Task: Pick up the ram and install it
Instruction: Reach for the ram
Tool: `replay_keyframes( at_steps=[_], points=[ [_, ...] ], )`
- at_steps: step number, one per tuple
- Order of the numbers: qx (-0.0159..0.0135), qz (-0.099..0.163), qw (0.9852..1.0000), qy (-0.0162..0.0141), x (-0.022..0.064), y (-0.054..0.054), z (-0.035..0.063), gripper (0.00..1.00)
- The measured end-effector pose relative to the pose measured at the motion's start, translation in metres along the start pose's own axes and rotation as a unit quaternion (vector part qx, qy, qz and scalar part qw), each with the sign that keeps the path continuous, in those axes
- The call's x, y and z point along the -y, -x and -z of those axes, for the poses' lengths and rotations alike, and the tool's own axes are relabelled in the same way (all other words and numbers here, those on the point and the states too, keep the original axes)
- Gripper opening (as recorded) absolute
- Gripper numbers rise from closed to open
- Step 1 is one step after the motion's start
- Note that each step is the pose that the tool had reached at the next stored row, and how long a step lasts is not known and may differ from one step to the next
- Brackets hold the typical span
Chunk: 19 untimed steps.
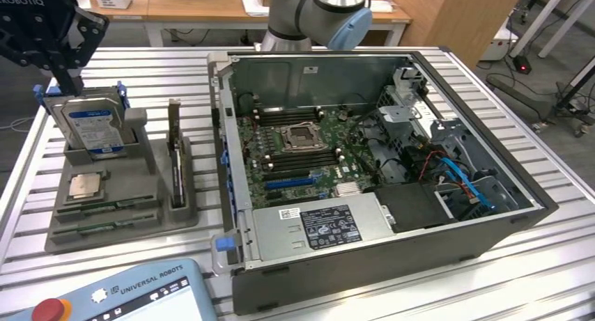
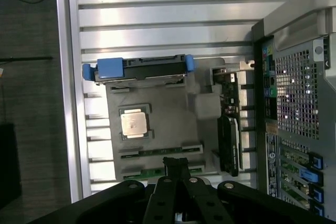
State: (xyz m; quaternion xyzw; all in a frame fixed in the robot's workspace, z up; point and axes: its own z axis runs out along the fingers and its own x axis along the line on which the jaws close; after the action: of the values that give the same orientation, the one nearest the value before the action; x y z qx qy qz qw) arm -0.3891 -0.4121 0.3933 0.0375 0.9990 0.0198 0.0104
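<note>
At 9 o'clock of the open case (image 1: pixel 372 161), exterior view: one tray (image 1: pixel 111 241) with one hard drive (image 1: pixel 93 129), one processor (image 1: pixel 86 185), two ram sticks (image 1: pixel 116 208) flat in its 6 o'clock slots, one upright card (image 1: pixel 174 161) at 3 o'clock. Gripper (image 1: pixel 67 83) hangs over the drive at 12 o'clock, jaws together on nothing, body cut off by the frame; stick chips unreadable. Wrist view adds fingertips (image 2: pixel 171 169) overlapping one stick, contact unclear, and the case's rear ports (image 2: pixel 270 85); exterior adds the motherboard (image 1: pixel 297 150).

Two ram sticks (image 1: pixel 108 205) (image 2: pixel 157 152), thin green boards w/ dark chips, sat lengthwise in parallel slots at one end of the grey holder (image 1: pixel 139 220), next to the silver CPU (image 1: pixel 86 185), outside the PC case (image 1: pixel 372 265). I held neither.
</note>
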Motion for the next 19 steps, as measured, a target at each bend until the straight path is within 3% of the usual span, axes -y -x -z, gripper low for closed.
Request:
replay_keyframes(
  at_steps=[19],
  points=[
    [0.0001, 0.0, 1.0, 0.0001, 0.0075, 0.0021, 0.0002, 0.1]
  ],
)
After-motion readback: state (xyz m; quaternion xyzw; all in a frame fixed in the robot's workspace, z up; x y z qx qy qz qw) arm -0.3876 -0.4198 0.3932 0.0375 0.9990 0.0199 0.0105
